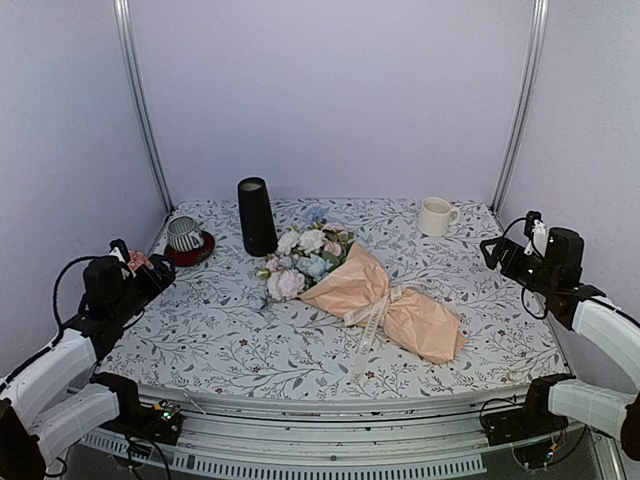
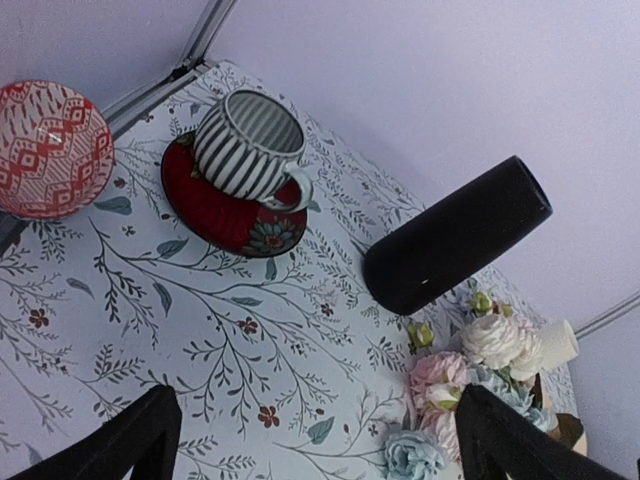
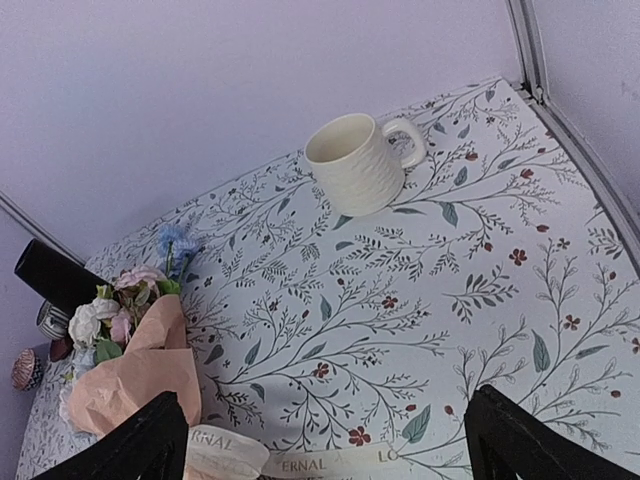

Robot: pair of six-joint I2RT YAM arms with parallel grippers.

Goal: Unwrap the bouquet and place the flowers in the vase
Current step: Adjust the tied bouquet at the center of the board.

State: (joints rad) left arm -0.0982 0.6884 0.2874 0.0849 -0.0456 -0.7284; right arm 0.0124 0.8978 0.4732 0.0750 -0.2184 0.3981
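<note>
**Bouquet lies tied and wrapped, both arms open at the desk's edges**

At far left, the left arm's fingers [image 2: 135,440] stand spread wide and empty above the floral-print desk [image 1: 200,340], near a striped cup [image 1: 184,233] on its red saucer [image 1: 195,252]. Just right of these, the black vase [image 1: 256,216] stands upright with its narrow mouth up. The bouquet [image 1: 385,300] lies on its side at mid-desk. Its flowers [image 1: 300,258] point toward the vase and lie close to its foot, and a cream ribbon [image 1: 372,318] is tied round the waist of the peach paper [image 1: 425,325]. A white mug [image 1: 434,216] sits at back right. The right arm's fingers [image 3: 520,440], likewise spread and holding nothing, hang at the right edge.

The bundle looks light and soft, with paper likely to crumple and slide. The ribbon's loose tails seem the place to pinch first while the other arm pins the paper's tail end. The slim vase could tip if knocked.
</note>
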